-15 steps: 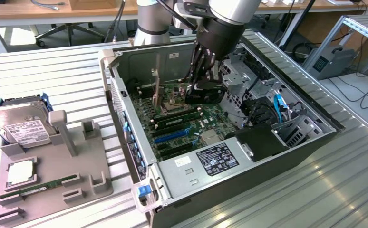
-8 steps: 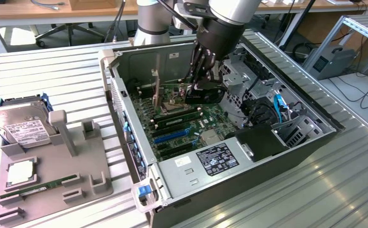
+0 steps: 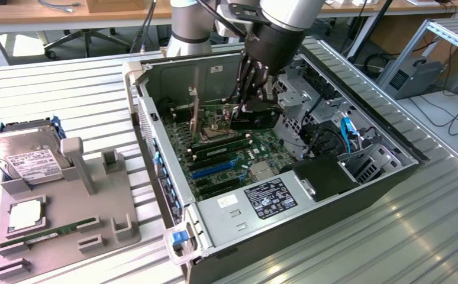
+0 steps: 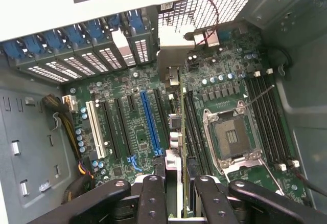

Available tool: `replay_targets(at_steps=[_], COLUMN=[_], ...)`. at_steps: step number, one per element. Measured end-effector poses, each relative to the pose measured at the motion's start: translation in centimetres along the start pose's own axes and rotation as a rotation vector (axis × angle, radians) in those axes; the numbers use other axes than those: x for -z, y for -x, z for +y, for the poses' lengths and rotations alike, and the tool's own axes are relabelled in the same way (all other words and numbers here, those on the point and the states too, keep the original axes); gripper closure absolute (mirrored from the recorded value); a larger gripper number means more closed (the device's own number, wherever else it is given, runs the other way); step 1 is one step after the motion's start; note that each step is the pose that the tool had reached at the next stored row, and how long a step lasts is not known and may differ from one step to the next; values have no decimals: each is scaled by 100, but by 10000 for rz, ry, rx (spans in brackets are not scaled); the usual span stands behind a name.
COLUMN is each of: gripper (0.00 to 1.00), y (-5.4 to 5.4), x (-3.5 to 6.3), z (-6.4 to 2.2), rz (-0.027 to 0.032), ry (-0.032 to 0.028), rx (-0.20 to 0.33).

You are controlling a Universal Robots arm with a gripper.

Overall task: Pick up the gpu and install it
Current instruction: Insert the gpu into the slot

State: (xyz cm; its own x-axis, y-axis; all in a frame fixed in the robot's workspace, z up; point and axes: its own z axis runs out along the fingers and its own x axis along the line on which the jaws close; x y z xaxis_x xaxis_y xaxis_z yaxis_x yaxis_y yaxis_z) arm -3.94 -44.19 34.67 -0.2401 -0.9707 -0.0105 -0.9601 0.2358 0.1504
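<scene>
Since the case lies on its side with the panel off, the motherboard faces up and I reach in from above. Parts tray sits well apart at the exterior view's left, holding the hard drive and memory stick. The gpu hangs edge-on over the board, between blue slot and CPU socket, bracket end toward the slot covers, I'd say so its contact edge meets a slot squarely. My pincer is partly closed, clamping the card's upper edge.
</scene>
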Motion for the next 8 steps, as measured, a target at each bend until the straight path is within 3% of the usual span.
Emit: replay_targets(at_steps=[8], gripper=[73], y=[0], x=[0], z=[0], rz=[18], ry=[1], rx=[113])
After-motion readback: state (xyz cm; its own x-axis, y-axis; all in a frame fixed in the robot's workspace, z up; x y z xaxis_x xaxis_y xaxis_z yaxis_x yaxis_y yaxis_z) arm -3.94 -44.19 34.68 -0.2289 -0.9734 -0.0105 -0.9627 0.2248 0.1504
